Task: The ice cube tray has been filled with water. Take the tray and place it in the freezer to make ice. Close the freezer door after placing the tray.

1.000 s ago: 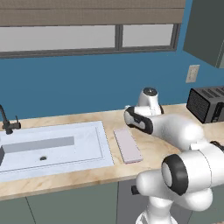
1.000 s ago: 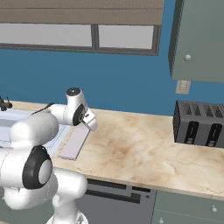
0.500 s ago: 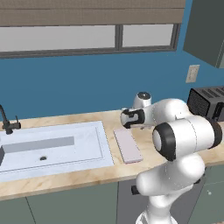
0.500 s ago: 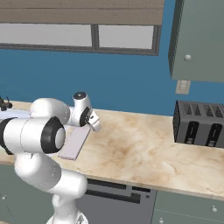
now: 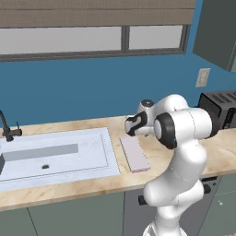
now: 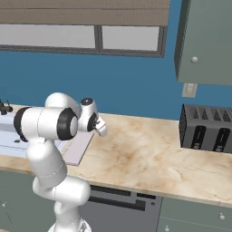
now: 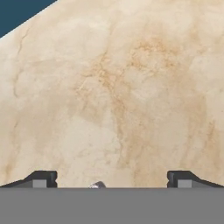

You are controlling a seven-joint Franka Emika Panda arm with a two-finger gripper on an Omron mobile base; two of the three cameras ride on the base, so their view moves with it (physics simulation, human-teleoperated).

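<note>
The ice cube tray [image 5: 135,153] is a flat pale lilac rectangle lying on the beige counter just right of the sink, and it also shows partly behind my arm [image 6: 79,147]. My gripper [image 5: 131,127] hangs low over the tray's far end, apart from it. From the other side the gripper [image 6: 101,128] points down at the counter beside the tray. Its dark fingertips [image 7: 43,178] stand wide apart over bare marbled counter, so the gripper [image 7: 111,178] is open and holds nothing. The freezer and its door are out of view.
A white sink basin [image 5: 55,156] with a dark faucet [image 5: 6,130] lies left of the tray. A black toaster [image 6: 207,129] stands at the back right under a grey-green wall cabinet [image 6: 206,41]. A blue wall runs behind the counter [image 6: 145,158].
My arm has folded in and the hand has come down and left, toward the tray's far end. The jaws stay wide. The tray has not moved.
</note>
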